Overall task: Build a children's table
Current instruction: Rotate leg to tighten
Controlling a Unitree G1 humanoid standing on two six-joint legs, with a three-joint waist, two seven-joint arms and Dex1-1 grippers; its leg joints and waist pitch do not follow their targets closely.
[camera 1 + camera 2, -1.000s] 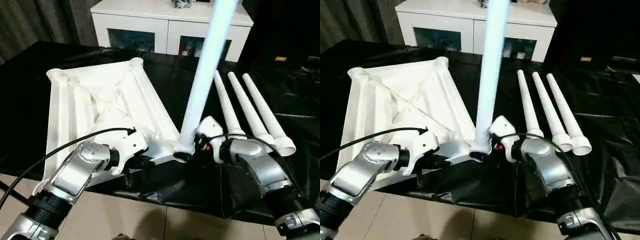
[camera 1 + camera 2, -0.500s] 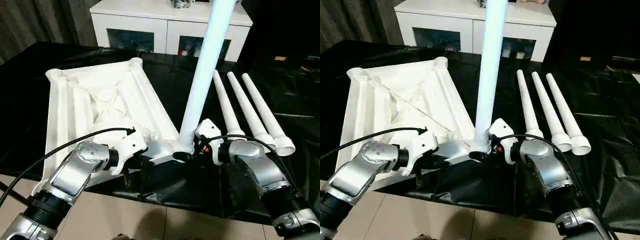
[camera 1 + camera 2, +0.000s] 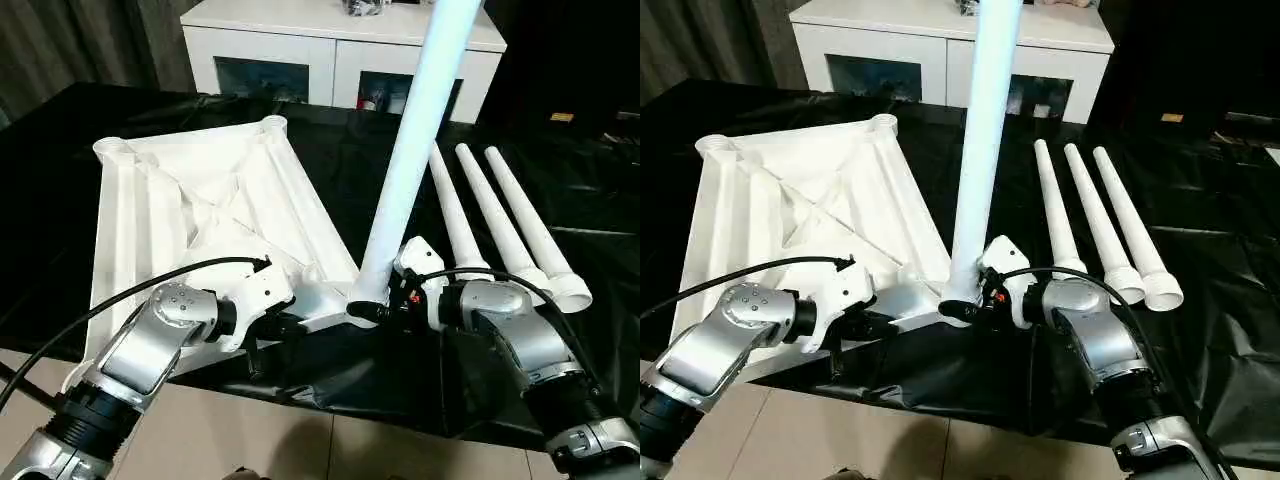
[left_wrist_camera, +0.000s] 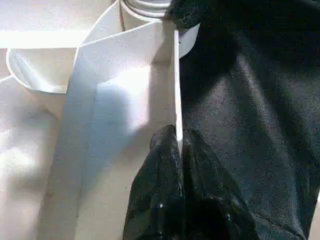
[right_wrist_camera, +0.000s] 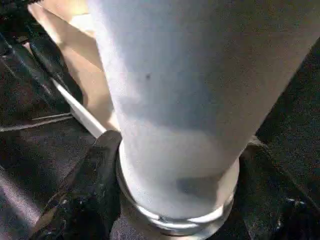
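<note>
The white table top lies ribbed side up on a black sheet. One white leg stands nearly upright in the near corner socket, leaning a little right. My right gripper is shut on the leg's base, and a black finger presses against its collar. The left gripper is shut on the thin near rim of the table top, just left of that socket. Three more legs lie side by side to the right.
A white cabinet with glass doors stands behind the work. The black sheet covers the surface. Its front edge hangs down to the tiled floor below my arms. A black cable loops over my left forearm.
My right gripper's fingers have drawn in around the leg's base. The leg's top has tipped slightly to the right. My left gripper has kept its hold on the rim.
</note>
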